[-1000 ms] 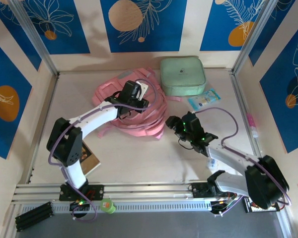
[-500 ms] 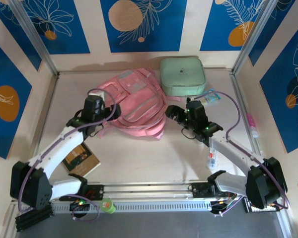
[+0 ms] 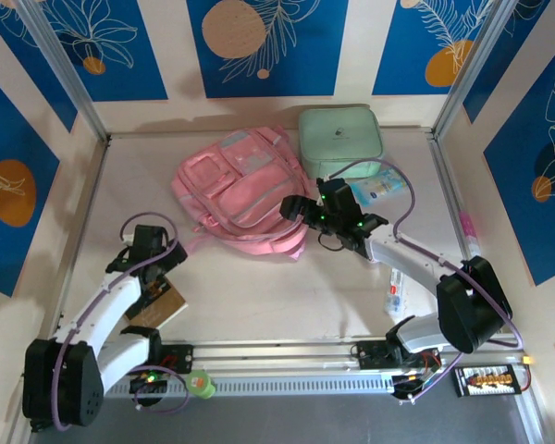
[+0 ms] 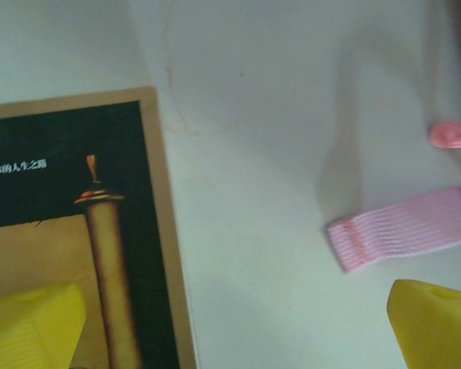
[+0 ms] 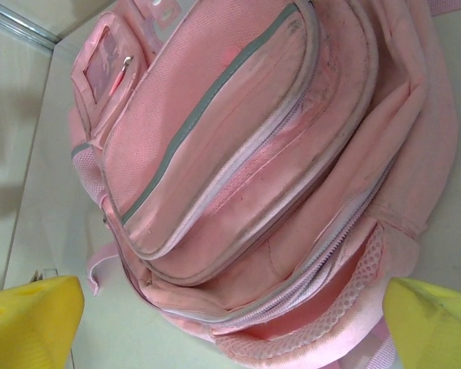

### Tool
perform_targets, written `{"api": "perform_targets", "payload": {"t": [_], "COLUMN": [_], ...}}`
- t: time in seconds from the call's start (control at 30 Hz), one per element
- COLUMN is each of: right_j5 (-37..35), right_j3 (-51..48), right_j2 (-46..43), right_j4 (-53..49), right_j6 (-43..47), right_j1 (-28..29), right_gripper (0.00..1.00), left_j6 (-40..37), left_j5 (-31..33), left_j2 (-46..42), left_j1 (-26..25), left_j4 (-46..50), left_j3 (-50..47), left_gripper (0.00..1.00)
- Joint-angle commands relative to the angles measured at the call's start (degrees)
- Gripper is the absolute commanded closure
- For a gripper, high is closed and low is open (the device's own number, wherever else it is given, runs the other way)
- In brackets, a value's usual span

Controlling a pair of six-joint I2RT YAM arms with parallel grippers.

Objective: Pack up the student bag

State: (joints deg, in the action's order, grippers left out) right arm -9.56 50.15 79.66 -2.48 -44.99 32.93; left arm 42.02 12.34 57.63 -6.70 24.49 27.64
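Observation:
The student bag (image 3: 240, 190) is a big pink backpack lying flat at the back middle of the table, front pockets up. My right gripper (image 3: 299, 207) stands open at the bag's right edge. In the right wrist view its yellow fingertips (image 5: 32, 319) frame the bag's (image 5: 246, 154) zipped pockets, with nothing between them. Open too, my left gripper (image 3: 148, 252) hangs near the front left, above a dark book (image 3: 159, 302). The left wrist view has the book's cover (image 4: 69, 223) on the left, a loose pink strap end (image 4: 403, 237) on the right, and bare table between the fingertips (image 4: 438, 327).
A mint-green zip case (image 3: 340, 141) lies to the right of the bag, at its back right. A blue packet (image 3: 381, 185) lies to the right of my right gripper, and a small tube (image 3: 395, 294) near the right arm. Blue-patterned walls and metal posts close in the table on three sides.
My left arm has pulled back from the bag to the near left over the book, and its gripper has opened. The bag has settled flat. My right gripper moved left to the bag and opened wider.

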Motion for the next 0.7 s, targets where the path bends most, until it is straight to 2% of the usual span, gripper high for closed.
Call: {"api": "perform_targets", "payload": {"t": [0.0, 0.1, 0.37, 0.57, 0.67], "right_j5": [1.12, 1.16, 1.87, 1.39, 1.28], "right_j3": [1.56, 1.11, 0.15, 0.82, 0.60], "right_j2": [0.26, 0.16, 0.26, 0.84, 0.83], "right_j4": [-1.21, -1.43, 0.81, -0.06, -0.49], "right_j6": [0.59, 0.03, -2.07, -2.07, -2.28], "right_j1": [0.38, 0.39, 0.70, 0.65, 0.59], "right_gripper": [0.00, 0.00, 0.00, 0.01, 0.01], "left_j6": [1.38, -0.67, 9.42, 20.26, 27.55], "left_j5": [-2.75, -7.76, -11.41, -10.12, -12.86], "left_j2": [1.83, 4.09, 4.84, 7.84, 12.11], "left_j1": [1.08, 0.64, -8.50, -21.86, -26.67], "left_j4": [-2.83, -4.82, -7.98, -12.16, -22.00], "left_j3": [-0.83, -0.52, -4.68, -2.96, -3.30], "left_gripper": [0.00, 0.04, 0.06, 0.05, 0.06]}}
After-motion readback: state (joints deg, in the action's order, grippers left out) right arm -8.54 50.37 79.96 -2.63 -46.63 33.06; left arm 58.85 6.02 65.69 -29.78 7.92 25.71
